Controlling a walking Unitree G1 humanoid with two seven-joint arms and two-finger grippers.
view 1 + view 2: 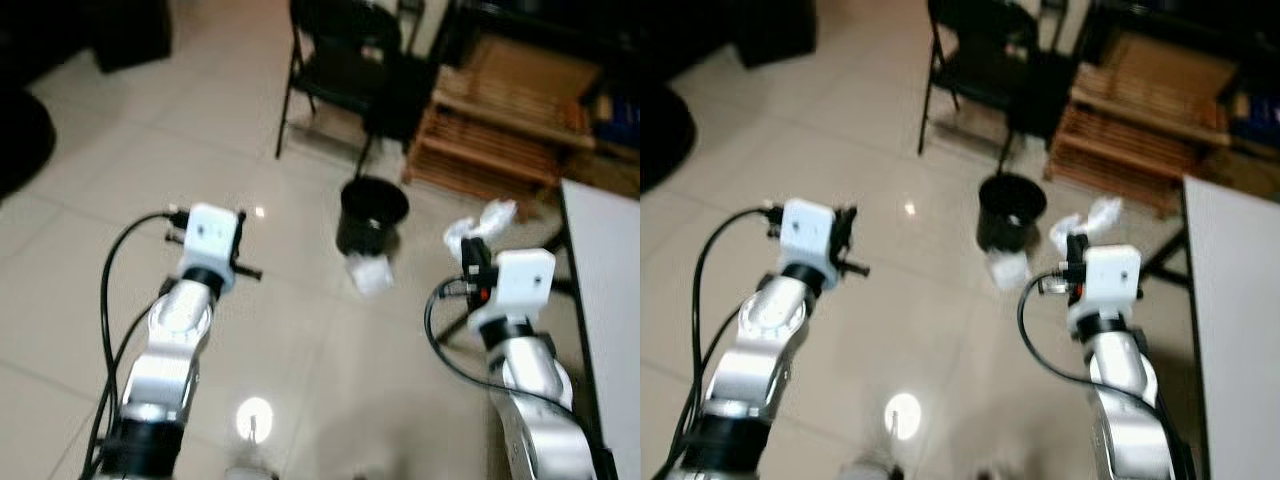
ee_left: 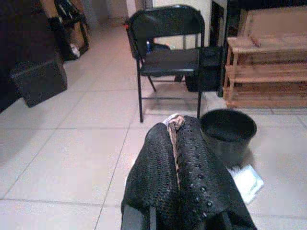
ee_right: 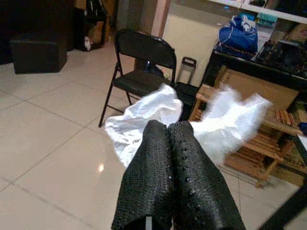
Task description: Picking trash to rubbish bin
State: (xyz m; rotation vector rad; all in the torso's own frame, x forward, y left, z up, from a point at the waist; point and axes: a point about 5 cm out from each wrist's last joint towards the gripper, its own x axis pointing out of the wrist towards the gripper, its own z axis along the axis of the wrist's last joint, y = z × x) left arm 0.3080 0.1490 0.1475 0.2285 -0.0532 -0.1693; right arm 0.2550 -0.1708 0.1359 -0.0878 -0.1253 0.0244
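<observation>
A black rubbish bin (image 1: 372, 212) stands open on the tiled floor ahead, between my two arms. Beside its near side a flat white wrapper (image 1: 372, 273) lies on the tiles. My right gripper (image 3: 167, 127) is shut on a crumpled white bag (image 3: 153, 112), held up to the right of the bin (image 1: 1011, 208) and short of its rim. My left gripper (image 2: 175, 128) is shut on a small tan scrap (image 2: 174, 121) that pokes out between the fingertips, and is raised to the left of the bin (image 2: 228, 130), pointing ahead past it.
A black folding chair (image 1: 340, 60) stands behind the bin. A slatted wooden rack (image 1: 495, 130) is at the back right. A white table edge (image 1: 605, 270) runs along my right side. A dark box (image 2: 39, 80) sits far left. Open tiles lie before the bin.
</observation>
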